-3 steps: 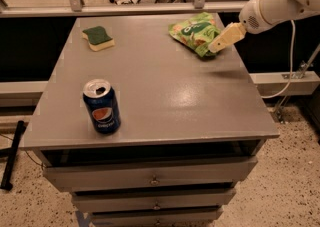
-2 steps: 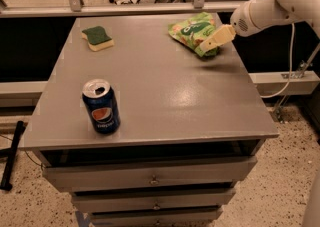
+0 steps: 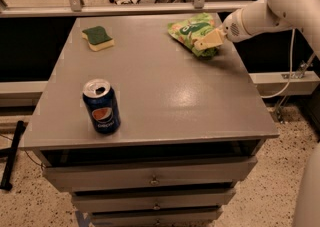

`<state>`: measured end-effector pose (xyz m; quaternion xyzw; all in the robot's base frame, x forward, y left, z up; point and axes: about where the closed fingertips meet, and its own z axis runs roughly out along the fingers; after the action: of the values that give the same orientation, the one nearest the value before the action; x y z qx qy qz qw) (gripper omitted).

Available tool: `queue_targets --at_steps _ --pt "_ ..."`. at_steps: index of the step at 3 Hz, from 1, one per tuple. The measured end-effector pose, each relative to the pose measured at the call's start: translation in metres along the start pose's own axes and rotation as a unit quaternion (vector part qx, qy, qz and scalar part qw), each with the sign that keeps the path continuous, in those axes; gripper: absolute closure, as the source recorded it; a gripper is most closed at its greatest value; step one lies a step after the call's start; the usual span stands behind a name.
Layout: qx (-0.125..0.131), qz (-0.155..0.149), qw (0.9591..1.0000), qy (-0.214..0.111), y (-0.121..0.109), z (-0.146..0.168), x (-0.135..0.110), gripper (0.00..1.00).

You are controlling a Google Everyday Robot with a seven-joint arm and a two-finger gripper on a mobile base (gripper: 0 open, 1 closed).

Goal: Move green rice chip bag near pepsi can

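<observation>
The green rice chip bag [image 3: 190, 32] lies crumpled at the far right of the grey table top [image 3: 165, 91]. My gripper [image 3: 206, 44] comes in from the right on a white arm and sits low over the bag's right front end, touching or just above it. The pepsi can [image 3: 101, 106] stands upright near the front left of the table, its top opened, far from the bag.
A green-and-yellow sponge [image 3: 98, 38] lies at the far left of the table. Drawers [image 3: 150, 178] sit under the table top. A rail and glass panel run behind the table. A white cable hangs at the right.
My gripper has moved left and a little down, from the bag's right edge to over its right end. The bag, can and sponge have not moved.
</observation>
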<state>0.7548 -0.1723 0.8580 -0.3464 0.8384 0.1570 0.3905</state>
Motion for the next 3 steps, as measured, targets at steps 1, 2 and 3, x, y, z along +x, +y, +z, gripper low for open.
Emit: queue_targets --at_steps 1,2,3 --pt "-0.032 0.002 0.9994 -0.017 0.021 -0.003 -0.009 0.64" --pt "-0.038 -0.035 0.9979 -0.04 0.041 -0.024 -0.024 0.87" --pt "-0.048 -0.074 0.9935 -0.071 0.064 -0.058 -0.039 1.0"
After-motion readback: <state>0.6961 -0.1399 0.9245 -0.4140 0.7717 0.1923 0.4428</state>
